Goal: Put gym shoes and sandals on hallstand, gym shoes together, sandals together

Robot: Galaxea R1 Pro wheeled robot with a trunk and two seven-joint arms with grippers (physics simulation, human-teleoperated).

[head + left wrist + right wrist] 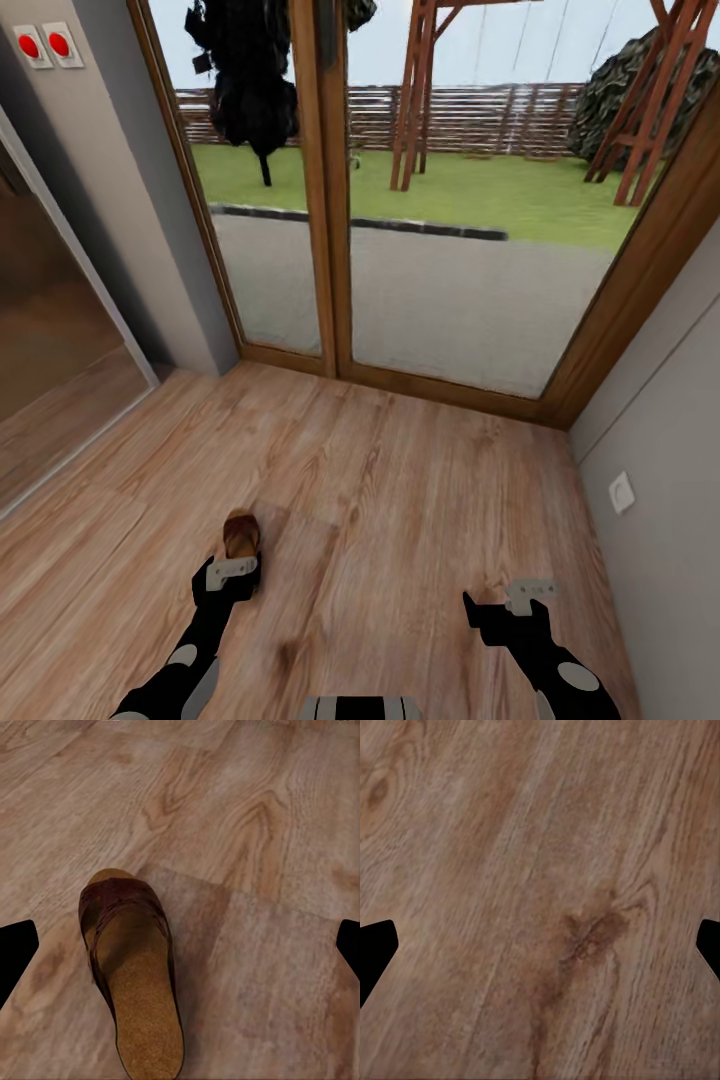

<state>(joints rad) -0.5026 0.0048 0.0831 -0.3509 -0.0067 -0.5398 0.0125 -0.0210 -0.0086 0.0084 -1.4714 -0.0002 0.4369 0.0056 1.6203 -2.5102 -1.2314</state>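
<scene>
One sandal (241,535) lay on the corridor floor (400,500) in the head view, well back from the glass door (420,200), with the left gripper (231,572) hanging just over it. From the left wrist, the sandal (131,975) sat between spread, empty fingers (15,952). The right wrist showed bare planks (540,900) between parted fingertips (375,949). Nothing looked racked yet.
</scene>
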